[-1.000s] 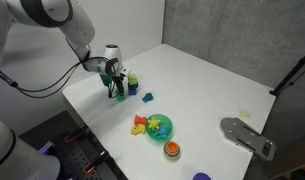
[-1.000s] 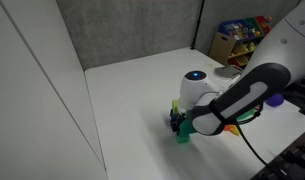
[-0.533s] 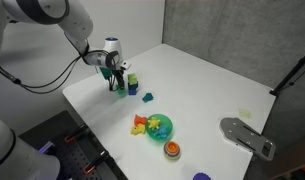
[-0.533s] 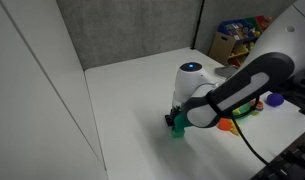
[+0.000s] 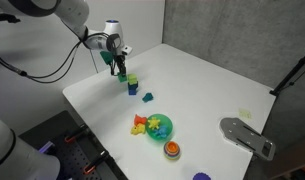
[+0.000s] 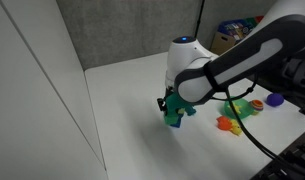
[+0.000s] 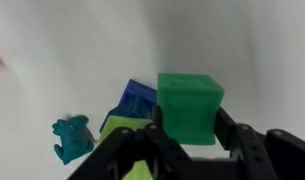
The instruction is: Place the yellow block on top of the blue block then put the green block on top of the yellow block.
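- Wrist view is showing the gripper (image 7: pixel 189 128) coming in from the bottom edge, its two dark fingers (image 7: pixel 235 138) set narrowly apart and clamping the green block (image 7: pixel 189 100)
- The green block is sitting squarely between the fingertips, with one side face against each pad and its broad face turned toward the camera
- At 9 o'clock from the green block, the blue block (image 7: pixel 140 98) is showing, with the yellow block (image 7: pixel 116 126) touching it; one finger is hiding part of the yellow block
- A small teal toy (image 7: pixel 72 138) is lying at 8 o'clock from the blue block, apart from it
- In an exterior view the gripper (image 5: pixel 118 65) is hanging over the white table (image 5: pixel 212 90) with the green block (image 5: pixel 120 71) pinched at its tip, clear of the surface
- The yellow block (image 5: pixel 132 79) is resting on top of the blue block (image 5: pixel 132 89), and this stack is standing at 4 o'clock from the green block, near but not touching
- A green bowl (image 5: pixel 164 128) is sitting well apart from the stack, at 5 o'clock
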### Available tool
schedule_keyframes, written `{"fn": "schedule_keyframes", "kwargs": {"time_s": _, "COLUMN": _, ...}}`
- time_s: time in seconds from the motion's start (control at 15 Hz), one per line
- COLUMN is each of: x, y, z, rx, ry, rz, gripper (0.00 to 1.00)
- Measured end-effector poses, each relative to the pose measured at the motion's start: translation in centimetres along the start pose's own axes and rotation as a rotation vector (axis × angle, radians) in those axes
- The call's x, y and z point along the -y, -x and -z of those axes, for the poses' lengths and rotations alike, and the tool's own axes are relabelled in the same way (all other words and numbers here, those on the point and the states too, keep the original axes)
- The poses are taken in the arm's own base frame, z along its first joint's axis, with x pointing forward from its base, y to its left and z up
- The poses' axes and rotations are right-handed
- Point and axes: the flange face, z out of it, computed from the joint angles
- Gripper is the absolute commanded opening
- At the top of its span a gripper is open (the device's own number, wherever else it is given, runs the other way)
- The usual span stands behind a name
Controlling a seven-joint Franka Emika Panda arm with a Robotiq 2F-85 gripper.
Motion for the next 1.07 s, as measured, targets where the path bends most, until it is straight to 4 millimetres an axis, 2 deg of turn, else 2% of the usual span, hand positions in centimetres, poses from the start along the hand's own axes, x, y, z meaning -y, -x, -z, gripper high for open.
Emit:
{"fn": "schedule_keyframes", "kwargs": {"time_s": 0.27, "x": 0.9, "y": -1.9, "z": 3.8, "rx": -0.004, "ry": -0.017, "rz": -0.009, "gripper": 0.28}}
{"fn": "schedule_keyframes", "kwargs": {"time_s": 0.47, "x": 1.1, "y": -3.0, "z": 5.9, "rx": -0.002, "ry": -0.042, "rz": -0.015, "gripper": 0.28}}
{"fn": "schedule_keyframes", "kwargs": {"time_s": 0.8, "x": 0.7, "y": -4.8, "z": 8.1, "rx": -0.002, "ry": -0.062, "rz": -0.028, "gripper": 0.28}}
{"fn": "schedule_keyframes", "kwargs": {"time_s": 1.07, "x": -0.7, "y": -5.9, "z": 8.9, "rx": -0.005, "ry": -0.028, "rz": -0.040, "gripper": 0.28}}
